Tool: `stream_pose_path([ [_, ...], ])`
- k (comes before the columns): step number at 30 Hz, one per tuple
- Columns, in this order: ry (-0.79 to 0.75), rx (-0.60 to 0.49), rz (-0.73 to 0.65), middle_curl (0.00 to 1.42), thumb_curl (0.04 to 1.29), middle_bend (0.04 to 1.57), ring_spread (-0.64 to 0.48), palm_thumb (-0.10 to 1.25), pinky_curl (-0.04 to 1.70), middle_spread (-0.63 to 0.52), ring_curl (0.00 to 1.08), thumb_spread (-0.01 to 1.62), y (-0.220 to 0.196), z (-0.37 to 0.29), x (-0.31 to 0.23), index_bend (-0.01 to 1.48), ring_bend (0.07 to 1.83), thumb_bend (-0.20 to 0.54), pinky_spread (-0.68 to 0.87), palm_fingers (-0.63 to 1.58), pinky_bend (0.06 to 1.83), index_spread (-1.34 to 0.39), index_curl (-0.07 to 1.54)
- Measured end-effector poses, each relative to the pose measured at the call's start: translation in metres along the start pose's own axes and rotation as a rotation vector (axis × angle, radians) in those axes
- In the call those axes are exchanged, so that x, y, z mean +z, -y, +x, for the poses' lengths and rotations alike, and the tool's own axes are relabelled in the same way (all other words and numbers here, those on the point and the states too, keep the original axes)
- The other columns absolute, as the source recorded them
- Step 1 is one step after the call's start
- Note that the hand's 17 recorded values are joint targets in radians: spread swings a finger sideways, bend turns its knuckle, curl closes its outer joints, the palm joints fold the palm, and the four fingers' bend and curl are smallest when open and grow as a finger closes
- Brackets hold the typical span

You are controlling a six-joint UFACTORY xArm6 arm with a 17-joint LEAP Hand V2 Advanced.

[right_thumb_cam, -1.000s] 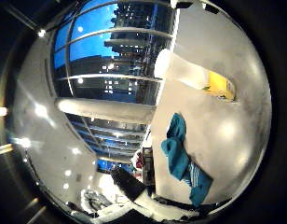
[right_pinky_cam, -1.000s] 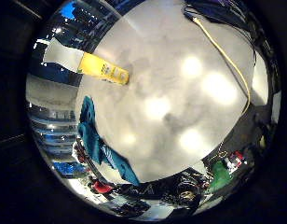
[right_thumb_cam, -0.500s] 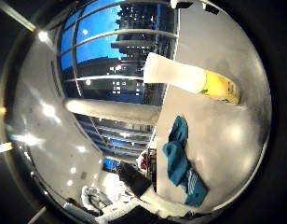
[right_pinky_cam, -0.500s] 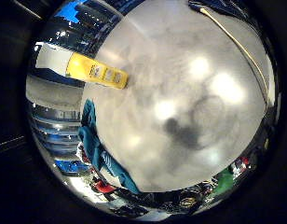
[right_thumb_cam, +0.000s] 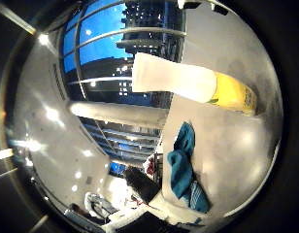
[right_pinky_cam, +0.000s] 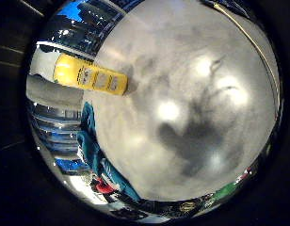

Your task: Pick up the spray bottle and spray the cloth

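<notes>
The spray bottle (right_pinky_cam: pixel 91 77) has a white top and a yellow body and stands upright on the grey table (right_pinky_cam: pixel 183 104). The right thumb side palm view shows it larger (right_thumb_cam: pixel 193 85), with the white top toward the windows. The teal cloth (right_thumb_cam: pixel 181 167) lies crumpled at the table's edge, away from the bottle; it also shows in the right little finger side palm view (right_pinky_cam: pixel 90 141). A dark shadow lies on the table's middle.
Large windows (right_thumb_cam: pixel 111 49) with a night view stand behind the table. Small objects, red and green, lie past the table's edge (right_pinky_cam: pixel 107 186). A yellow line (right_pinky_cam: pixel 263 52) runs along the far side of the table.
Both views have shifted: the camera has moved closer to the table and the bottle, which looks larger now. The shadow on the table has grown. The bottle and cloth have not moved.
</notes>
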State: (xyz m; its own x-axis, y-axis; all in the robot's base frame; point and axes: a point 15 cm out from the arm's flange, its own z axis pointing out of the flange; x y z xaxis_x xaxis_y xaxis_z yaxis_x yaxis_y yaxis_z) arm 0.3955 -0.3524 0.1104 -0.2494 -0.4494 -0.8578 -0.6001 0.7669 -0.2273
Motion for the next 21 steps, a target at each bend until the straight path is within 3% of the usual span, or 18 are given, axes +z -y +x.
stream_pose_path([
  [16, 0.038, -0.067, -0.056, 0.35, 0.28, 0.23, 0.16, 0.38, 0.31, 0.10, 0.26, 1.01, 0.027, -0.033, 0.063, 0.15, 0.35, -0.024, 0.41, 0.08, 0.44, -0.21, 0.26],
  [21, 0.046, -0.083, -0.082, 0.37, 0.28, 0.31, 0.12, 0.42, 0.29, 0.05, 0.27, 1.01, 0.036, -0.041, 0.086, 0.15, 0.40, -0.019, 0.40, 0.25, 0.44, -0.17, 0.26],
])
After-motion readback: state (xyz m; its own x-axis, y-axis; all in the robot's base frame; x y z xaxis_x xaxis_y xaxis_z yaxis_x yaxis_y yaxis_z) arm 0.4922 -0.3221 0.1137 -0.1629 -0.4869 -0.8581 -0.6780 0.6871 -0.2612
